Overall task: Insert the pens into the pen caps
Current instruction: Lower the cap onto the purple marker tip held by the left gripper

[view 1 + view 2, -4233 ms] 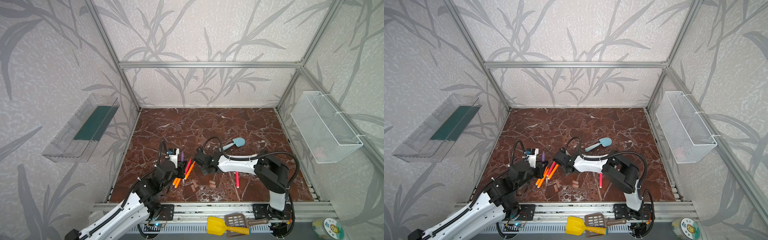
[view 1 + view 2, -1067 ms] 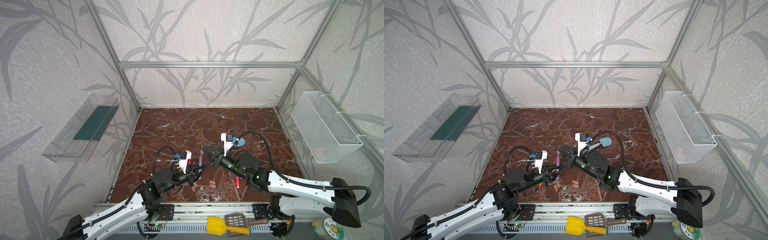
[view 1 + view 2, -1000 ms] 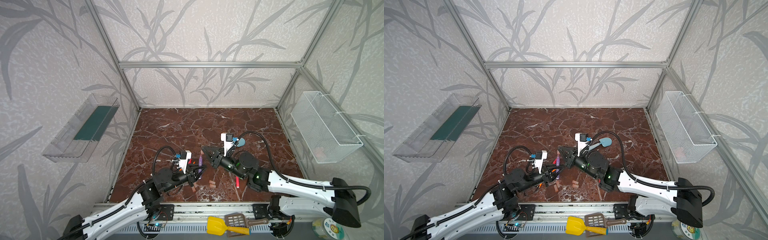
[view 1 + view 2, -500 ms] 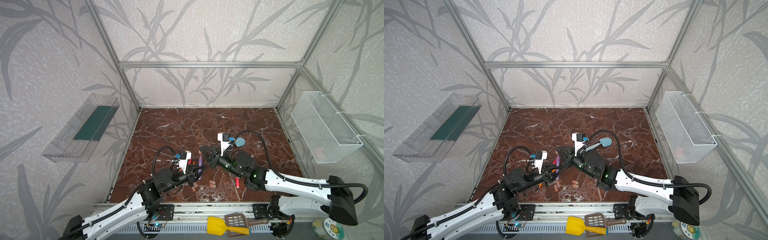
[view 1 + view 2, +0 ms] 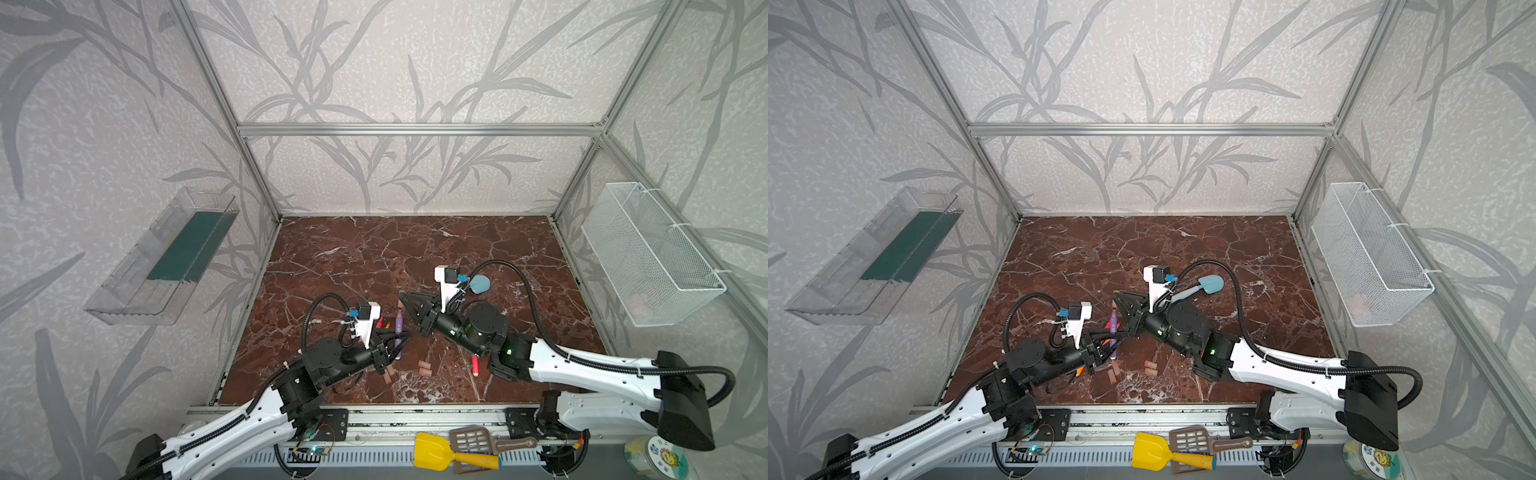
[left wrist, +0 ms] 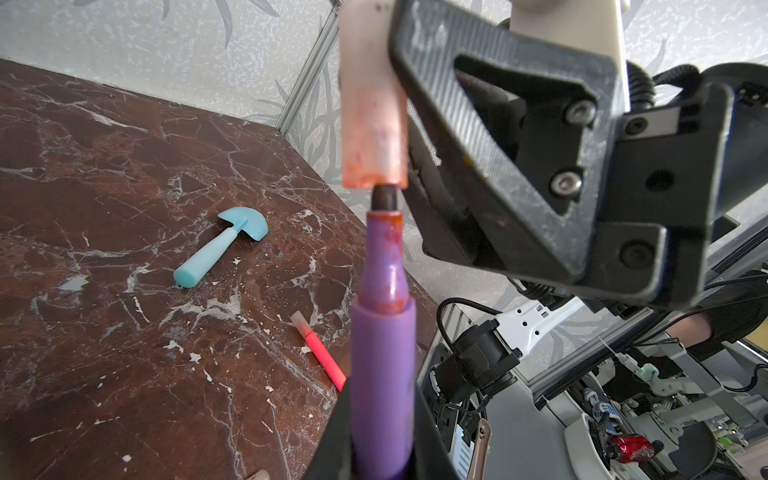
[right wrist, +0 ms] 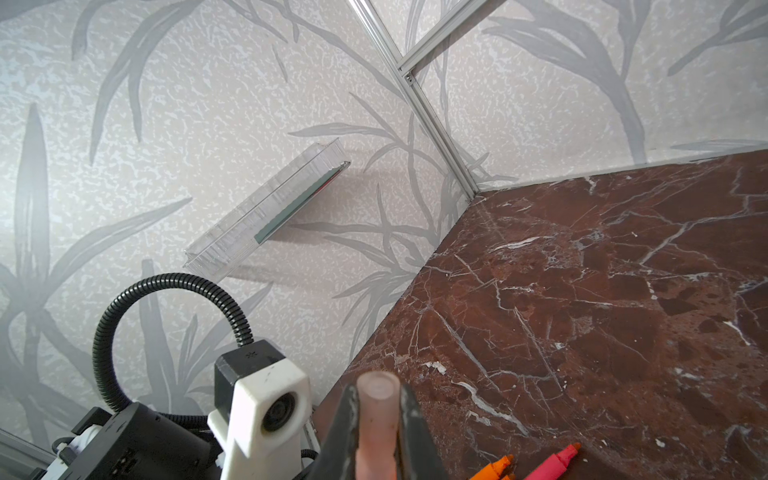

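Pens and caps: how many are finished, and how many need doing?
Done: one pen, the red-pink one lying at the right, is capped. In hand: the left hand holds a purple marker pen, its dark tip just at the mouth of the pale pinkish translucent cap in the right hand. To do: loose pinkish caps lie on the brown marble table; orange pens and another red-pink pen lie uncapped.

At the middle of the table (image 5: 374,249), the held pen (image 6: 382,353) in the left gripper (image 5: 400,341) points up, its tip at the mouth of the held cap (image 6: 372,124) in the right gripper (image 5: 405,298). Loose caps (image 5: 424,368) lie nearer, a lying pen (image 5: 475,365) to their right, and the toy shovel (image 5: 480,284) farther back right.
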Available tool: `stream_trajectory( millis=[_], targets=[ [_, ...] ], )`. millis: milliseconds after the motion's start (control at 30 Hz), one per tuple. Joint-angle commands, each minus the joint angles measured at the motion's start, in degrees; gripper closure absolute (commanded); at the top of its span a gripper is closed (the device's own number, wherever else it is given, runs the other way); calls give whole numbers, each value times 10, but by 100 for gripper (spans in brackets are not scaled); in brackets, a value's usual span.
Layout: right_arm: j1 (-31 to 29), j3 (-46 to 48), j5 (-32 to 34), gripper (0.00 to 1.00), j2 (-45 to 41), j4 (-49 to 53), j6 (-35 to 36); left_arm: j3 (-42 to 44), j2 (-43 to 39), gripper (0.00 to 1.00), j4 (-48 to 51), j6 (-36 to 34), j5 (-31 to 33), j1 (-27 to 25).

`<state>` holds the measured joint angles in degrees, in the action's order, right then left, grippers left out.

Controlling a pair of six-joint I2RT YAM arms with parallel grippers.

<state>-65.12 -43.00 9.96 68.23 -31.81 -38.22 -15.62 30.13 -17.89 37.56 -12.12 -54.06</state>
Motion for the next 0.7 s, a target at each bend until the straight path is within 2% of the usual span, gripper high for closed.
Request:
stream_trajectory(
  millis=[0, 333, 667],
  targets=[
    [-3, -8, -22, 100, 0, -11, -10, 4, -6, 100, -3, 1, 5, -1],
    [-21, 31, -45, 100, -22, 0, -21, 0, -8, 100, 11, 1, 15, 0],
    [-26, 50, -48, 100, -42, 73, -14, -20, -13, 100, 43, -17, 34, 0]
  ],
)
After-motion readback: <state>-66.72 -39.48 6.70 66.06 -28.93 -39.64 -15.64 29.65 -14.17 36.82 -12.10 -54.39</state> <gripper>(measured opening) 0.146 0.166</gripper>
